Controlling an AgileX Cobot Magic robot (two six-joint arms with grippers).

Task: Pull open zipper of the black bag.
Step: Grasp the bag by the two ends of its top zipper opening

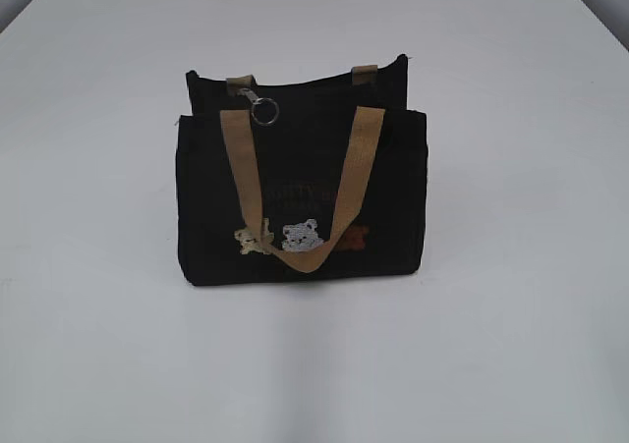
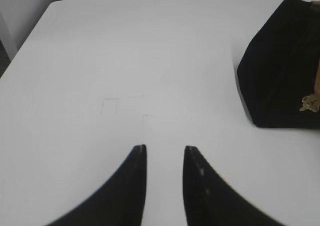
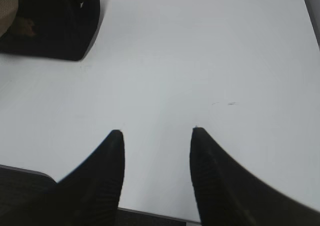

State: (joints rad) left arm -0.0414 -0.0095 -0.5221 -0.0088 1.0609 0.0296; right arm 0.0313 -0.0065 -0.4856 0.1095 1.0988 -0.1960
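In the exterior view one black bag [image 1: 300, 197] stands upright on the white table [image 1: 98, 345], near the middle of the frame, its long axis running from 9 to 3 o'clock. One zipper [image 1: 295, 82] follows that same axis along the top edge, and its single silver pull with a round ring [image 1: 263, 110] hangs toward the 9 o'clock end, just beside the left of the two tan handles [image 1: 305, 188]. Three small animal patches [image 1: 300, 237] sit low on the front panel. Neither arm shows in this view. In the left wrist view the left gripper [image 2: 164, 150] hovers over bare table, its two dark jaws a modest gap apart and holding nothing; the bag's end lies at about 2 o'clock from the jaws, well apart from them, with one cream patch at the frame edge. In the right wrist view the right gripper [image 3: 156, 132] stands wider, about half open, also empty; the bag's other end lies at about 10 o'clock, well apart too. The pull does not show in either wrist view. Since the ring sits nearer the bag's left end, the left arm seems better placed to reach it, leaving the right to steady the bag; the pull would likely travel toward 3 o'clock.
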